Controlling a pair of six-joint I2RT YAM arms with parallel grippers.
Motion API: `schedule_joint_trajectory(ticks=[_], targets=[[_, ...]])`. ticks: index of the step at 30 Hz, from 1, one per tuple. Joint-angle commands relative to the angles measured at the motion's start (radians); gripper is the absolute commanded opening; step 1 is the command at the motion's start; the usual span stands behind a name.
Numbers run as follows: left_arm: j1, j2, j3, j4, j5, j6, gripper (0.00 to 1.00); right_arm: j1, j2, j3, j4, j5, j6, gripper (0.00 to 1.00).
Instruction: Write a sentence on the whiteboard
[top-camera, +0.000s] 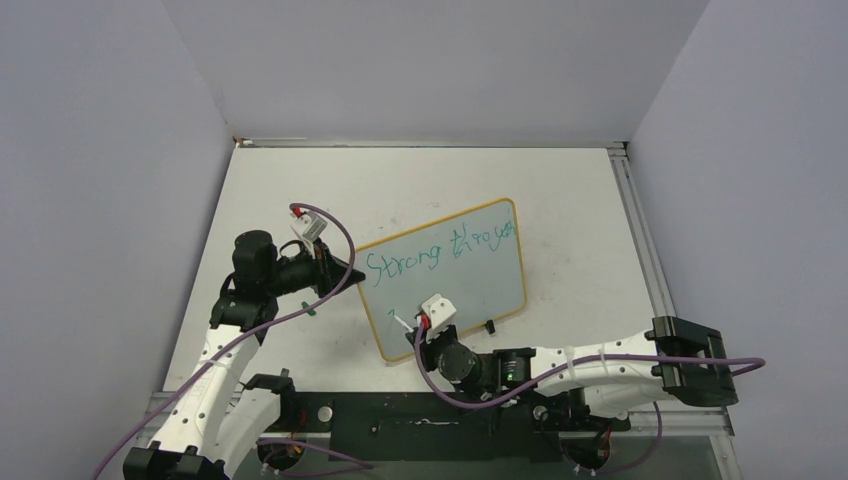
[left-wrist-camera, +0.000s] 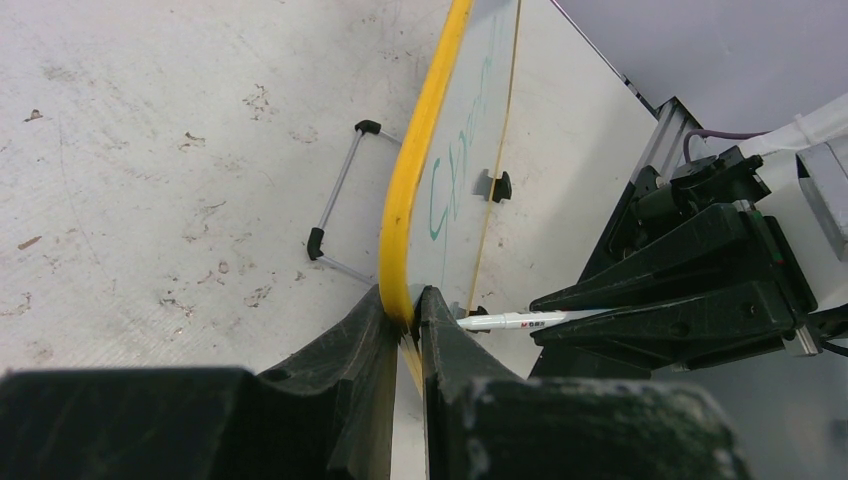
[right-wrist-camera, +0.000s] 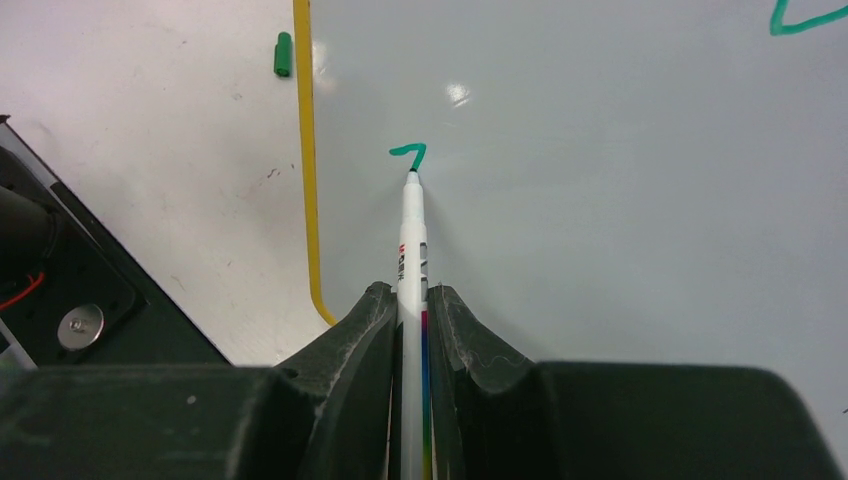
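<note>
My left gripper (left-wrist-camera: 404, 308) clamps the glossy yellow-framed whiteboard (top-camera: 485, 280) edge, steadying it; right gripper (right-wrist-camera: 410, 305) pinches a white green-tipped marker (right-wrist-camera: 411, 230), starting line two of the green handwritten sentence (top-camera: 440, 250).

Pale grey walls (top-camera: 430, 60), scuffed white table (top-camera: 580, 220)

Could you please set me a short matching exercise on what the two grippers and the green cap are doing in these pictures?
1. left gripper
2. right gripper
3. green cap

A. lies on the table beside the whiteboard
B. shut on the whiteboard's yellow frame
C. shut on the marker

Pairs: 1-B, 2-C, 3-A.
</note>
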Motion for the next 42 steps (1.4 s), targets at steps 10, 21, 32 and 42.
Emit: schedule_joint_trajectory(ticks=[10,21,32,42], targets=[[-0.005,-0.012,0.02,0.026,0.009,0.027,0.0,0.008,0.026,0.027,-0.099,0.03,0.035,0.05],[-0.007,-0.009,0.019,0.029,0.009,0.027,0.0,0.033,-0.075,-0.009,0.088,0.073,-0.084,0.05],[-0.01,-0.004,0.02,0.031,0.01,0.026,0.0,0.021,-0.012,0.028,0.123,0.058,-0.129,0.05],[-0.01,-0.006,0.02,0.03,0.009,0.027,0.0,-0.001,-0.024,0.016,0.118,0.041,-0.117,0.05]])
